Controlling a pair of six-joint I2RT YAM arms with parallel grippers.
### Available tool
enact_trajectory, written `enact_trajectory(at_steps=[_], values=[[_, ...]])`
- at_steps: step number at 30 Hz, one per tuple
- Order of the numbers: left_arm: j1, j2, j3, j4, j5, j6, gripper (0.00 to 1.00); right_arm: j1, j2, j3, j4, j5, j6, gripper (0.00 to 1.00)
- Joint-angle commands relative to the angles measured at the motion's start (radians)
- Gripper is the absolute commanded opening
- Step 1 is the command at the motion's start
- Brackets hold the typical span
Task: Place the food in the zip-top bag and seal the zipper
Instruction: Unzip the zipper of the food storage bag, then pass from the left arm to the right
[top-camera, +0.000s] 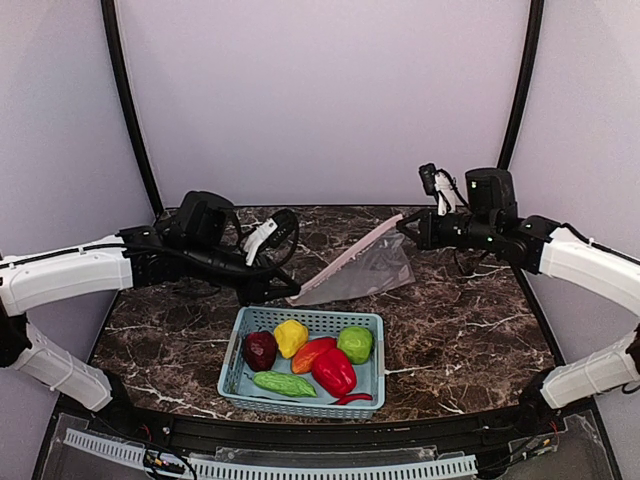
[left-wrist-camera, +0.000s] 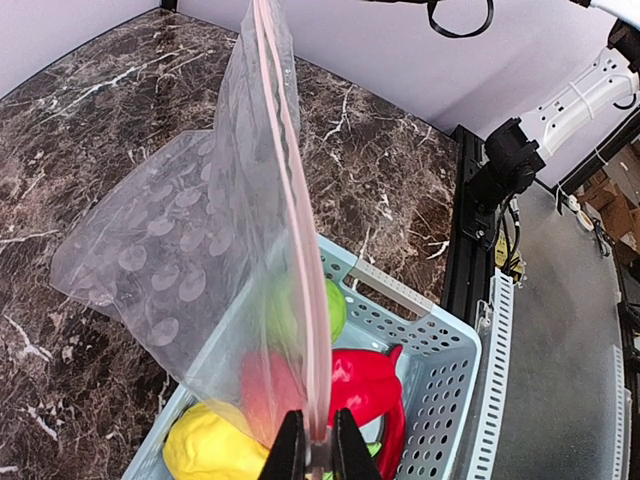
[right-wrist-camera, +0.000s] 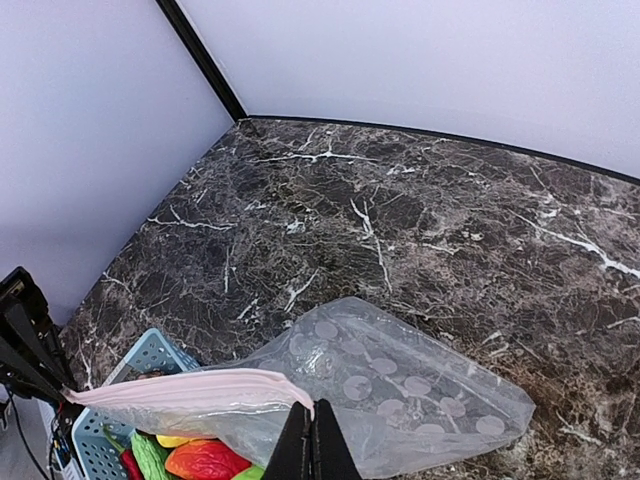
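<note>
The clear dotted zip-top bag (top-camera: 365, 268) hangs stretched between my two grippers above the table, behind the basket. My left gripper (top-camera: 287, 294) is shut on the near end of its pinkish zipper (left-wrist-camera: 291, 215); the fingers (left-wrist-camera: 288, 452) pinch the strip. My right gripper (top-camera: 404, 224) is shut on the far end of the zipper (right-wrist-camera: 190, 388). The bag (right-wrist-camera: 400, 395) looks empty. The food lies in the light blue basket (top-camera: 236, 366): dark red pepper (top-camera: 260, 350), yellow pepper (top-camera: 291, 337), orange pepper (top-camera: 311, 353), lime-green pepper (top-camera: 355, 344), red pepper (top-camera: 334, 371), green cucumber (top-camera: 284, 383), red chilli (top-camera: 353, 398).
The dark marble table (top-camera: 470, 330) has a black rail along its near edge (top-camera: 330, 428). Grey walls and black corner posts close in the back and sides. The basket (left-wrist-camera: 440, 350) sits right under my left gripper.
</note>
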Motion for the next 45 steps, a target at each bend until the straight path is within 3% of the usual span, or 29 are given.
enact_trajectory(at_steps=[1,4,6,9,12,15,19,24,28,37,45], values=[[-0.041,0.004,-0.017,0.018,-0.068,-0.056,0.01,-0.018,0.019,0.050,0.047,-0.075,0.008,0.10],[-0.114,0.031,0.010,0.062,-0.265,-0.068,0.01,-0.016,0.003,0.040,0.026,-0.079,0.068,0.44],[-0.156,0.048,0.017,0.110,-0.432,-0.090,0.01,-0.015,-0.020,0.018,0.016,-0.073,0.122,0.59],[-0.218,0.073,0.020,0.155,-0.697,-0.121,0.01,-0.011,-0.065,-0.026,-0.009,-0.035,0.226,0.72],[-0.251,0.102,0.024,0.197,-0.858,-0.145,0.01,-0.002,-0.115,-0.078,-0.050,0.011,0.352,0.77],[-0.283,0.139,0.032,0.212,-0.917,-0.166,0.01,0.011,-0.160,-0.144,-0.052,0.035,0.450,0.86],[-0.311,0.187,0.054,0.211,-0.930,-0.179,0.01,0.031,-0.188,-0.202,-0.025,0.023,0.509,0.89],[-0.326,0.203,0.055,0.220,-0.921,-0.195,0.01,0.064,-0.198,-0.220,-0.105,0.155,0.563,0.92],[-0.328,0.202,0.044,0.231,-0.897,-0.210,0.01,0.063,-0.209,-0.252,-0.094,0.176,0.604,0.93],[-0.328,0.196,0.042,0.207,-0.899,-0.255,0.01,0.060,-0.256,-0.250,-0.180,0.293,0.583,0.99],[-0.329,0.193,0.038,0.214,-0.874,-0.300,0.01,0.054,-0.294,-0.238,-0.166,0.212,0.538,0.98]])
